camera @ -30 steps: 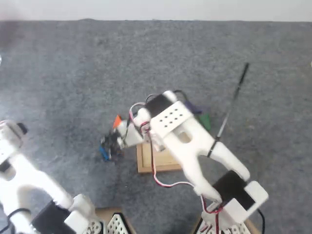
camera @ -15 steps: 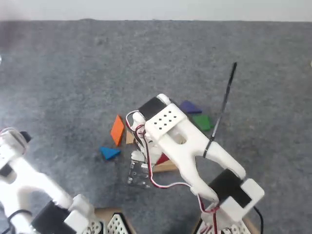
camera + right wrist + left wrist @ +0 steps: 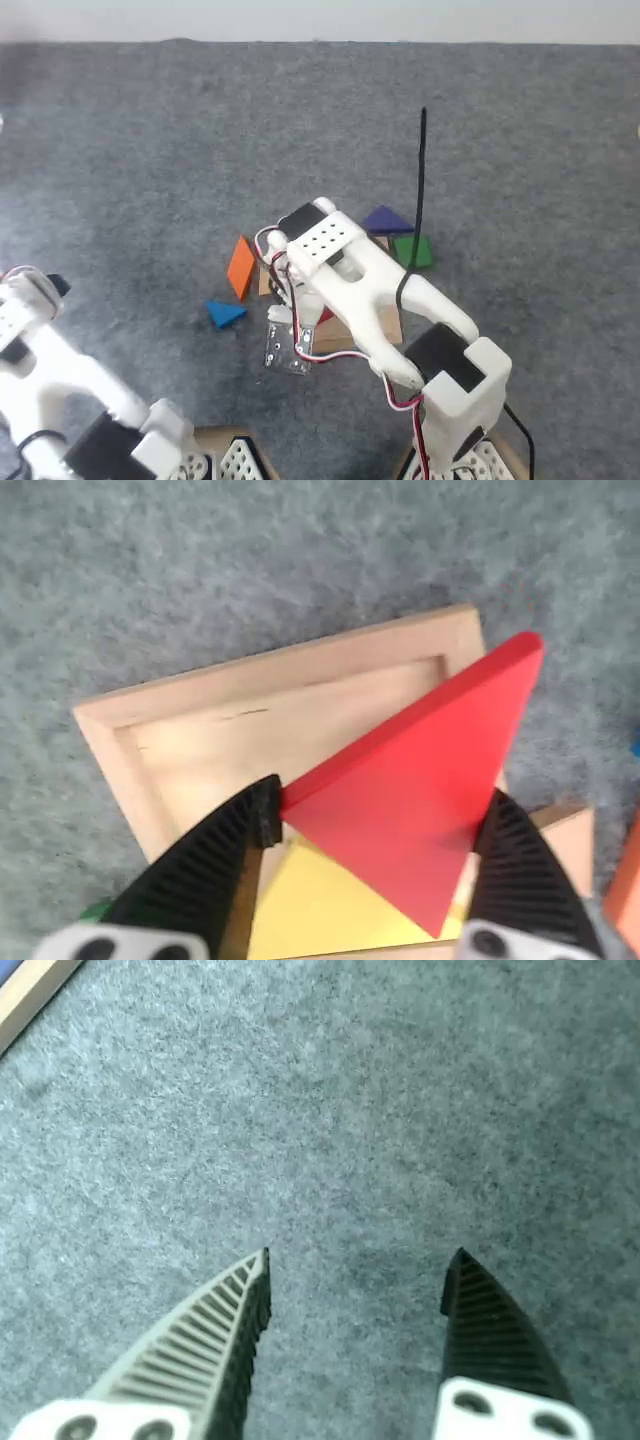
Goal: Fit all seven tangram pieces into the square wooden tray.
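My right gripper (image 3: pixel 382 798) is opening around a red triangle (image 3: pixel 420 800), one finger on each side. The triangle hangs tilted over the square wooden tray (image 3: pixel 270 675), its tip past the tray's corner. Beneath it, a yellow piece (image 3: pixel 320 905) lies inside the tray. From above, the right arm covers most of the tray (image 3: pixel 388 326), and a sliver of the red triangle (image 3: pixel 327 318) shows beside the gripper (image 3: pixel 308 325). My left gripper (image 3: pixel 362 1260) is open over bare carpet, nothing between its fingers.
On the grey carpet left of the tray lie an orange piece (image 3: pixel 240 267), a blue triangle (image 3: pixel 224 313) and a tan piece (image 3: pixel 265 283). Beyond the tray sit a purple piece (image 3: pixel 388 220) and a green piece (image 3: pixel 413 250). A wooden edge (image 3: pixel 30 995) borders the carpet.
The right arm swung from the orange and blue pieces back over the tray, bringing the red triangle with it. Those two pieces are now uncovered. The left arm barely moved.
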